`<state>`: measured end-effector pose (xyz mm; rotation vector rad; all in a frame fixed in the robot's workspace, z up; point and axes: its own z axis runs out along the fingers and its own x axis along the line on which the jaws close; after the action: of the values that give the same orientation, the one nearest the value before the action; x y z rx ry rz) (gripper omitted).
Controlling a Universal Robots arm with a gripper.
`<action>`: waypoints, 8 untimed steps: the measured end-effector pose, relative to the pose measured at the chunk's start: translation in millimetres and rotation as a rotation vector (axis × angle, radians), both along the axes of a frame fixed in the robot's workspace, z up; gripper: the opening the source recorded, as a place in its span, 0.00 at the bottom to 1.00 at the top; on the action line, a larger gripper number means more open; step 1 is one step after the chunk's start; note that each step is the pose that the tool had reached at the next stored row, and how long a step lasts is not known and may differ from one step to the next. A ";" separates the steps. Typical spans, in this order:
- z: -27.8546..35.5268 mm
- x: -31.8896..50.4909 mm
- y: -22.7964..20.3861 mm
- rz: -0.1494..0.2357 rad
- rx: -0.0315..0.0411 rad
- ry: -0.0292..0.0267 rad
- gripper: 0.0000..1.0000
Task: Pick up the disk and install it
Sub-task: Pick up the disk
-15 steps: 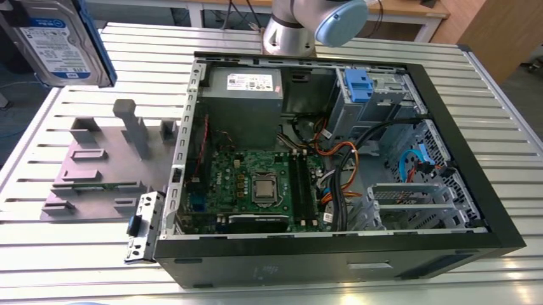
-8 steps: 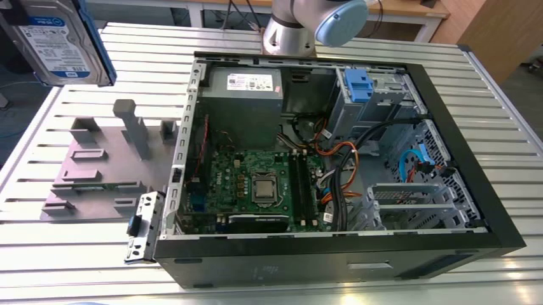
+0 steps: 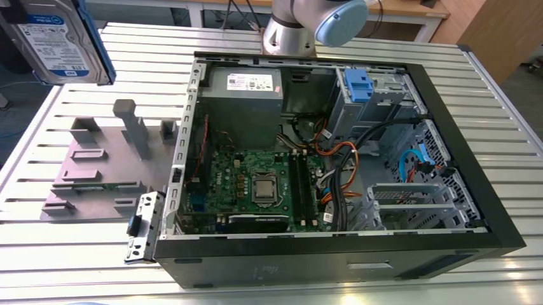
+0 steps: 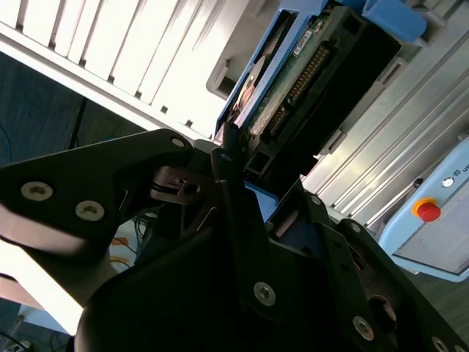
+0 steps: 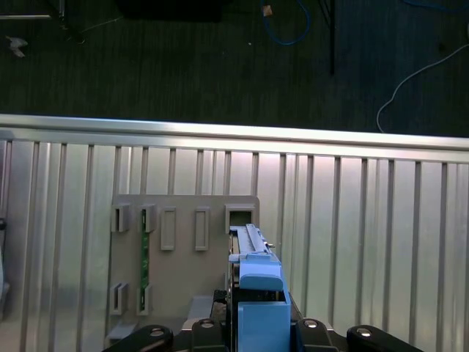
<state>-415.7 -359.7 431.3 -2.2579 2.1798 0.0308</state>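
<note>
The disk (image 3: 60, 41), silver with a white-and-blue label and a blue frame, hangs in the air at the exterior view's upper left, above the slatted table and the grey fixture (image 3: 110, 165). In the second wrist view the disk (image 4: 308, 66) shows its green board edge and sits clamped between the black fingers (image 4: 227, 183) of my gripper (image 4: 249, 169). In the first wrist view the disk's blue frame (image 5: 256, 286) stands edge-on in my gripper (image 5: 256, 330), over the fixture's slots (image 5: 183, 235). The gripper is shut on the disk.
An open computer case (image 3: 500, 235) lies on the table at the exterior view's right, with a motherboard (image 3: 263, 184), a grey power supply (image 3: 246, 86) and a drive bay with a blue latch (image 3: 357, 86). The arm's base (image 3: 293, 32) stands behind the case. A green strip (image 5: 144, 253) sits in a fixture slot.
</note>
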 end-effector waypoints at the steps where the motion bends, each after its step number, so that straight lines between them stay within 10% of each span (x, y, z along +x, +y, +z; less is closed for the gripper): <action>1: 0.3 0.0 0.0 0.000 0.0000 0.0000 0.36; 8: 2.4 0.0 0.0 0.000 0.0000 0.0000 0.36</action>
<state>-415.7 -359.7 433.7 -2.2580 2.1798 0.0309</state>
